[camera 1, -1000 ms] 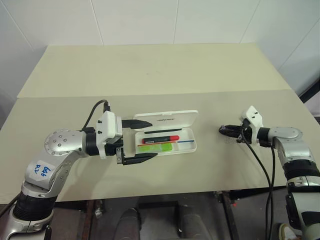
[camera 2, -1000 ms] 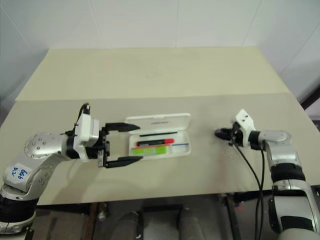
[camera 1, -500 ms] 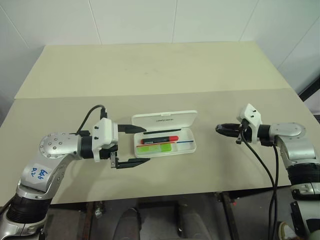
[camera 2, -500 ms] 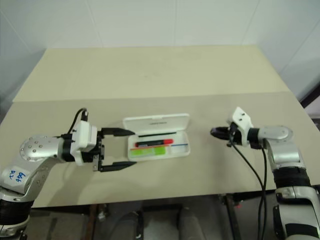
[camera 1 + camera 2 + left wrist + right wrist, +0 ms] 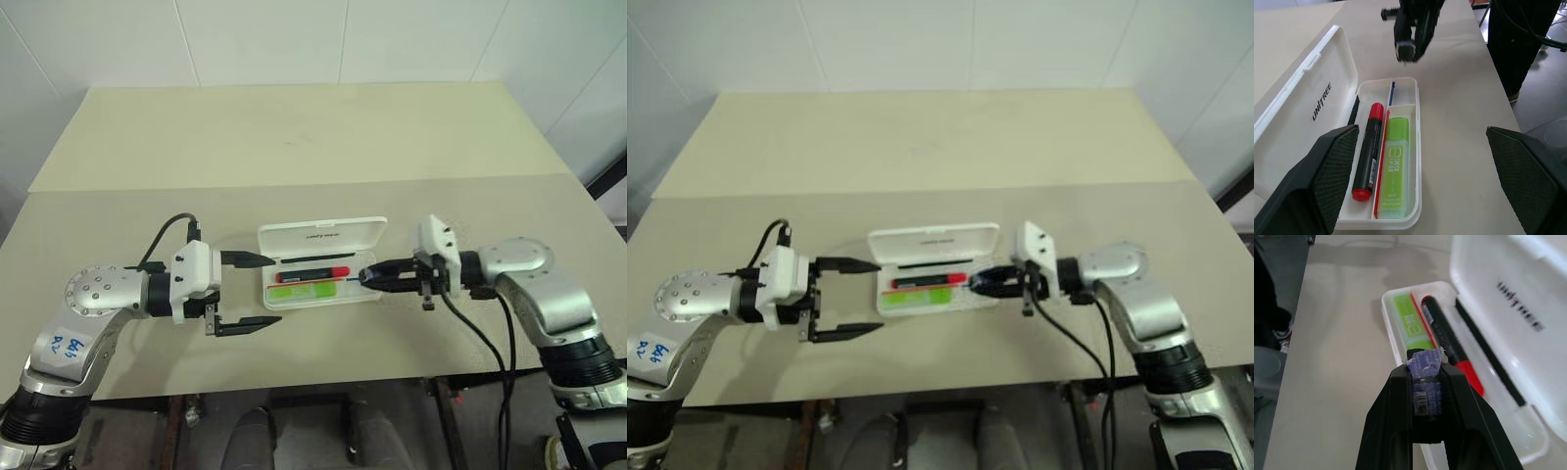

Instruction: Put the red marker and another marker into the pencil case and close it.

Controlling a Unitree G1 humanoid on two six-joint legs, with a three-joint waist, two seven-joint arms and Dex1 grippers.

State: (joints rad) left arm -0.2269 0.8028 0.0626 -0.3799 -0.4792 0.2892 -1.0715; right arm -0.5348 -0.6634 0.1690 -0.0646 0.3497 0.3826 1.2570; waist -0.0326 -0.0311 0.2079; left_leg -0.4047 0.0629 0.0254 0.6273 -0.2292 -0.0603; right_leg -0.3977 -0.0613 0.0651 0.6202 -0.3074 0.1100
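You have the case point(image 5: 322, 262) lying open near the middle of the desk point(image 5: 294, 147), its lid point(image 5: 321, 236) hinged back at 12 o'clock from the tray. Inside the tray, the red marker point(image 5: 313, 274) lies lengthwise with its red cap toward 3 o'clock, and the green highlighter point(image 5: 306, 290) lies flat just beside it at its 6 o'clock side; both are fully in the tray. A thin black pen point(image 5: 318, 258) lies along the hinge side at the marker's 12 o'clock, and a thin blue line point(image 5: 361, 277) sits in the tray's 3 o'clock end. Your left tool point(image 5: 251, 292) hangs at 9 o'clock from the case, its two fingers spread wide and pinching nothing; the upper fingertip point(image 5: 263, 259) is just at the lid's 9 o'clock corner, the lower one point(image 5: 266, 320) near the tray's front corner, and you cannot tell whether either touches. Your right tool point(image 5: 368, 276) points in from 3 o'clock, its fingers pressed together, and its tip is at the tray's 3 o'clock end, over the blue line. In the right wrist view, a small blue-wrapped block point(image 5: 1424, 368) sits between those closed fingers, with the marker and highlighter just beyond the tip.
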